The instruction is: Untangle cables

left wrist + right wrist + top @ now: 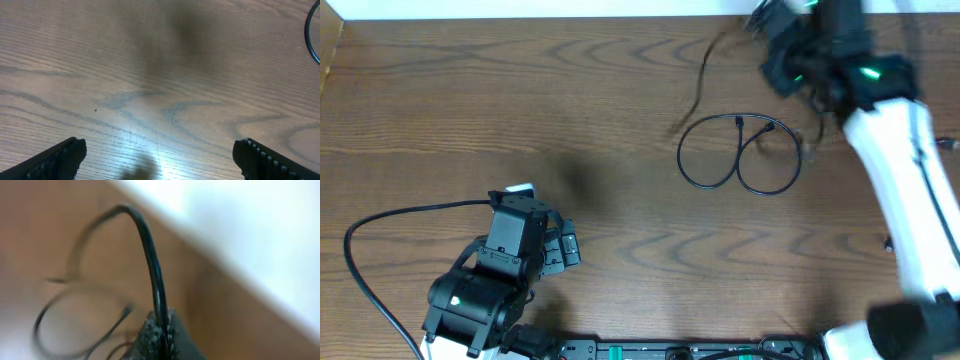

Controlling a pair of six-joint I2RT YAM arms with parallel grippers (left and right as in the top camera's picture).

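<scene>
No legible text, label, brand, number, sign in any view. Cables (740, 152), desk (520, 100), left arm (500, 270), right arm (900, 170): no readable marks. Right wrist view blurred.

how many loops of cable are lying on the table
2: left loop and right loop, side by side right of centre; more may hide under the right arm.

The left arm (485, 285) sits folded low, its left gripper (160, 157) spread wide. The right arm (895, 170) stretches far forward, its right gripper (161, 332) pinched tight on a black cable (152, 265).
</scene>
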